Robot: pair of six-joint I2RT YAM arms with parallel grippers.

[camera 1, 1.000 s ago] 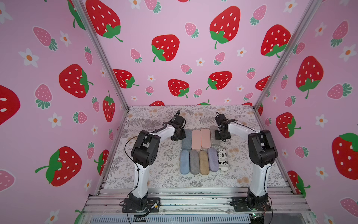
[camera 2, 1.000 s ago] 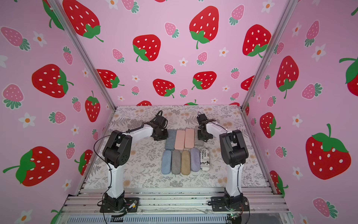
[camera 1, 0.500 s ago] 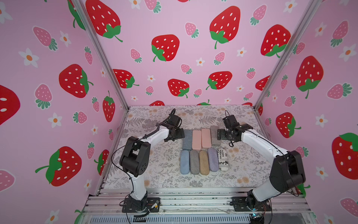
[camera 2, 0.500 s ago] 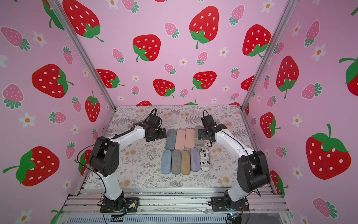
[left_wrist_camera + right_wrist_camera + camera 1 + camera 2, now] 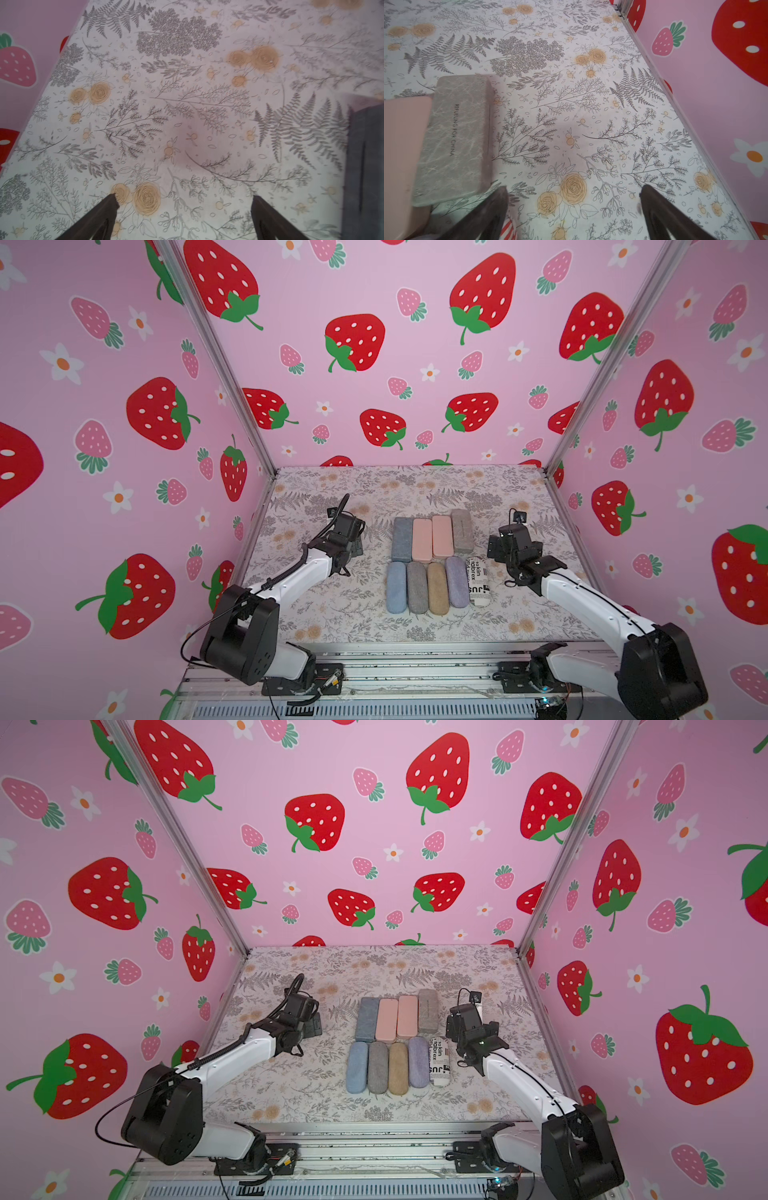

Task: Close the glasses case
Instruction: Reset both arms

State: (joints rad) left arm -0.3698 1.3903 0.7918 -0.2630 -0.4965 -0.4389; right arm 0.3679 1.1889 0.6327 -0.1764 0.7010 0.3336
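The glasses cases [image 5: 437, 585] were seen lying shut in two rows mid-table [image 5: 332, 614]. The left gripper [image 5: 185, 199] and right gripper [image 5: 573, 191] were spread wide on either side, nothing gripped.

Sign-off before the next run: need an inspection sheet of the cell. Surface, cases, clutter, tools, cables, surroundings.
Surface: floral mat, flat, no spills seen.
Job's things: nine glasses cases in two rows, four behind, five in front; all look shut.
Clutter: nothing seen.
Tools: left tool open, over bare mat; right tool open, close beside the grey case, holding nothing.
Cables: black coiled cable runs along the left arm, clear of the cases.
Surroundings: strawberry walls on three sides; metal rail at the front.
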